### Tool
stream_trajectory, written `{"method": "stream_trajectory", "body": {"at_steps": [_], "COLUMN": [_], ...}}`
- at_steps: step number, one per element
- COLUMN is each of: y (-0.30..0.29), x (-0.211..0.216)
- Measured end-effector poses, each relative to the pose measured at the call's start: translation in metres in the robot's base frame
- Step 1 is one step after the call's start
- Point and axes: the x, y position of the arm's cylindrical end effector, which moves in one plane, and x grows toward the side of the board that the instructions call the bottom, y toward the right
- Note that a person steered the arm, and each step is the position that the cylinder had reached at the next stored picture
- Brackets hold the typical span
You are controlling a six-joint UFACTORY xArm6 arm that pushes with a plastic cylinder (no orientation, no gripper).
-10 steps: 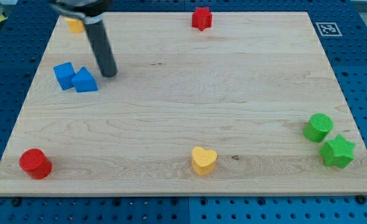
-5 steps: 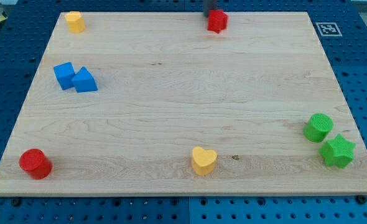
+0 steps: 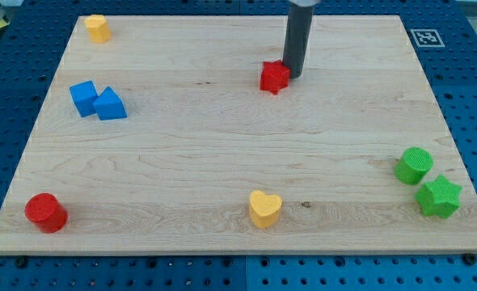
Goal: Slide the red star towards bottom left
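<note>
The red star point(image 3: 274, 78) lies on the wooden board point(image 3: 222, 145), in the upper middle, a little right of centre. My dark rod comes down from the view's top and my tip point(image 3: 293, 75) rests against the star's right side, slightly above it.
Two blue blocks point(image 3: 83, 97) point(image 3: 109, 105) sit together at the left. A yellow block point(image 3: 98, 27) is at the top left corner. A red cylinder point(image 3: 45, 212) is at the bottom left. A yellow heart point(image 3: 264, 208) is at bottom centre. A green cylinder point(image 3: 414, 165) and green star point(image 3: 438, 196) are at the right.
The rod swept from beside the blue blocks to the top edge, then came down right of the red star. The star has slid from the top edge down and slightly left.
</note>
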Motion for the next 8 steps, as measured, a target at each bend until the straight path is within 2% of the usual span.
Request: {"method": "stream_trajectory", "body": {"at_steps": [3,5,8], "y": [-0.093,-0.116,-0.187], "x": [0.011,0.054,0.086]}}
